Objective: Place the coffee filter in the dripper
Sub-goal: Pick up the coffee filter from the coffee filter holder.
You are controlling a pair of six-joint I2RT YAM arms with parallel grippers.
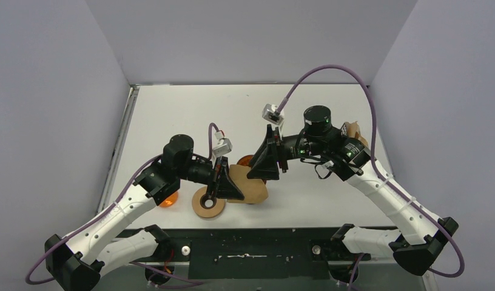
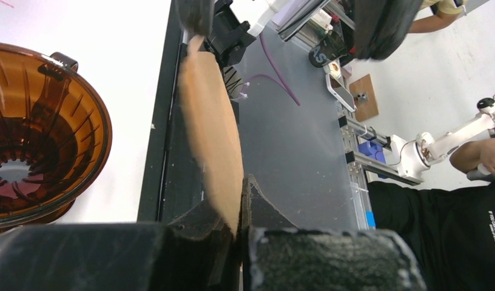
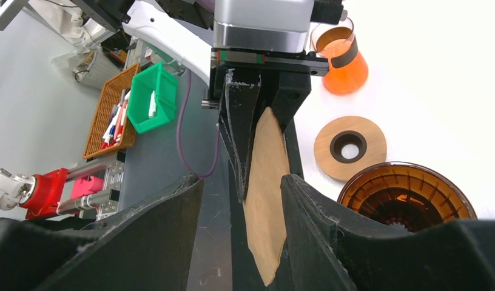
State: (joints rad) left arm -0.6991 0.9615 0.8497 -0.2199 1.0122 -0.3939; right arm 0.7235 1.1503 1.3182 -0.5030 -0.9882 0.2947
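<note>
Right wrist view: left pincer (image 3: 260, 154) pinches coffee filter (image 3: 266, 212), edge-on between spread right pincer (image 3: 242, 185).

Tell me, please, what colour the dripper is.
The dripper is translucent amber-brown, ribbed inside; clearest in the left wrist view.

Counted in the left gripper: 1 coffee filter (image 3: 266, 200), brown paper; on the counter: 1 amber dripper (image 3: 409, 194); 1 wooden ring (image 3: 349, 147) w/ centre hole; 1 orange glass carafe (image 3: 342, 57) w/ black band. 2 robot arms are seen, left arm (image 1: 111, 218) & right arm (image 1: 390, 200), each w/ 1 gripper: left gripper (image 2: 236, 200), right gripper (image 3: 242, 179). 2 purple cables (image 1: 354, 76) are counted, 1 per arm. Off the counter, 1 green bin (image 3: 151, 100) & 1 wicker basket (image 3: 111, 112) are noted. 1 tan item (image 1: 353, 129) behind the right arm can't be identified.
</note>
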